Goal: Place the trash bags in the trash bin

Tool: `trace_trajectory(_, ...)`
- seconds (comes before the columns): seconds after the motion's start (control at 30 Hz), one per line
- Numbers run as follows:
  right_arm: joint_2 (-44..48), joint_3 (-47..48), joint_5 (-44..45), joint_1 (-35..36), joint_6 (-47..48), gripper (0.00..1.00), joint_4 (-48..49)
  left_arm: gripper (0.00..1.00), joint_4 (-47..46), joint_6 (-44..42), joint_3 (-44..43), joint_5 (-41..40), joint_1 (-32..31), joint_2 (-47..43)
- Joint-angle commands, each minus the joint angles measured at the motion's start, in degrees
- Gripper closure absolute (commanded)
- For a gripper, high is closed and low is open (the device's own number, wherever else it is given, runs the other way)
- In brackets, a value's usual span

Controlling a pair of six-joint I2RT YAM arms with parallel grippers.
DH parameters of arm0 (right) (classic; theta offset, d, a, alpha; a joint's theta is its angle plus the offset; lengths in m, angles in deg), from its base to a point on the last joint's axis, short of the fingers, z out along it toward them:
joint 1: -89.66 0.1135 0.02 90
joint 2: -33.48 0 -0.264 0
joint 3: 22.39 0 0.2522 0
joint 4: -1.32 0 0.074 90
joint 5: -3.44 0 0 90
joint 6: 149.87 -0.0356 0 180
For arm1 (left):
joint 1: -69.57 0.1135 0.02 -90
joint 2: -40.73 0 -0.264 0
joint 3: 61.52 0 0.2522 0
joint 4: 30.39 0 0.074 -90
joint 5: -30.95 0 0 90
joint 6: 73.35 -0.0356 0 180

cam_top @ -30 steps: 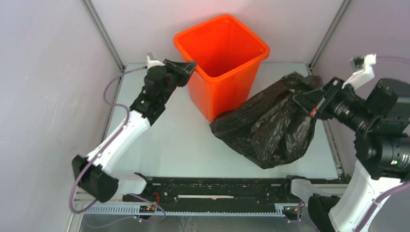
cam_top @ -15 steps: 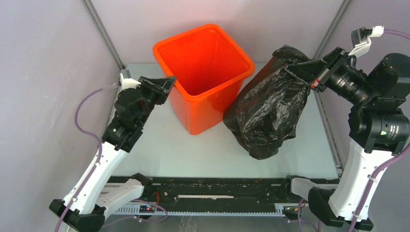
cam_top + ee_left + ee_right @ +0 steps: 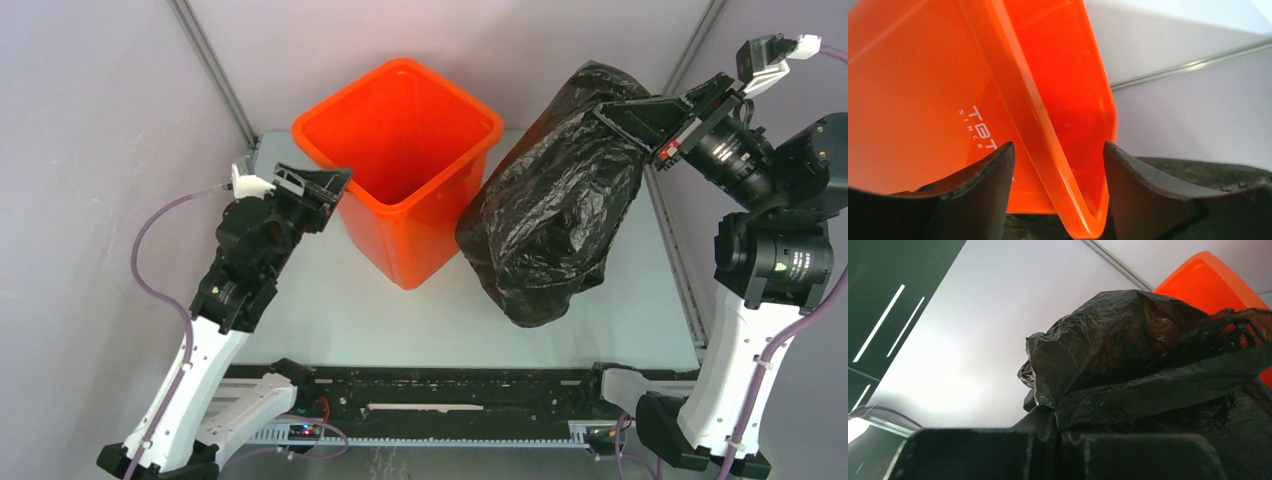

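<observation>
A black rail (image 3: 450,385) edges the pale table (image 3: 330,320). Farther back, the left gripper (image 3: 335,183) stands parted astride the orange trash bin's (image 3: 420,240) rim. The right gripper (image 3: 612,110), clamped, holds the black trash bag (image 3: 560,220) up beside it, before lilac walls (image 3: 100,120).

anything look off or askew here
The trash bin sits skewed, corner forward, its rim between the left gripper's open fingers. The trash bag, pinched by the right gripper, hangs beside it, not over it.
</observation>
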Motion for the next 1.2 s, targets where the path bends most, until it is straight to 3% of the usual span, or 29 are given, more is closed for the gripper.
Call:
trace_trajectory(0.0,-2.2,7.1,2.6,0.1,-0.3,1.0,-8.0,0.22,1.2,-8.2,-4.2,4.8,0.4,-3.0)
trace_trajectory(0.07,-2.8,7.3,1.3,0.4,-1.4,1.0,-7.0,0.12,5.9,-10.4,-6.0,5.0,0.4,-4.1)
trace_trajectory(0.17,-2.6,6.7,-0.5,0.3,-6.7,1.0,0.1,0.11,9.0,-15.2,-7.3,8.4,0.4,-7.4)
trace_trajectory(0.37,-4.0,6.4,-1.0,0.3,-28.0,1.0,24.0,0.0,-4.5,-19.8,-6.5,23.0,-1.3,-10.8)
trace_trajectory(0.47,-5.1,7.0,1.3,0.8,-36.9,1.0,33.6,0.0,-8.6,-25.3,-9.0,22.1,-9.0,-8.5)
trace_trajectory(0.6,-5.9,9.2,4.2,2.6,-39.9,1.0,34.8,0.0,-13.0,-41.8,-12.9,10.8,-27.1,-2.5)
trace_trajectory(0.73,-4.9,6.3,6.1,5.3,-41.6,1.0,36.0,0.0,-16.3,-57.2,-17.3,8.2,-39.9,6.7)
trace_trajectory(0.97,-3.6,4.4,9.0,7.8,-41.3,1.0,34.0,0.0,-24.2,-70.7,-22.1,5.8,-48.9,20.9)
trace_trajectory(1.17,-4.1,7.2,10.4,8.0,-41.2,1.0,32.3,0.0,-30.9,-74.4,-24.5,4.0,-51.0,29.4)
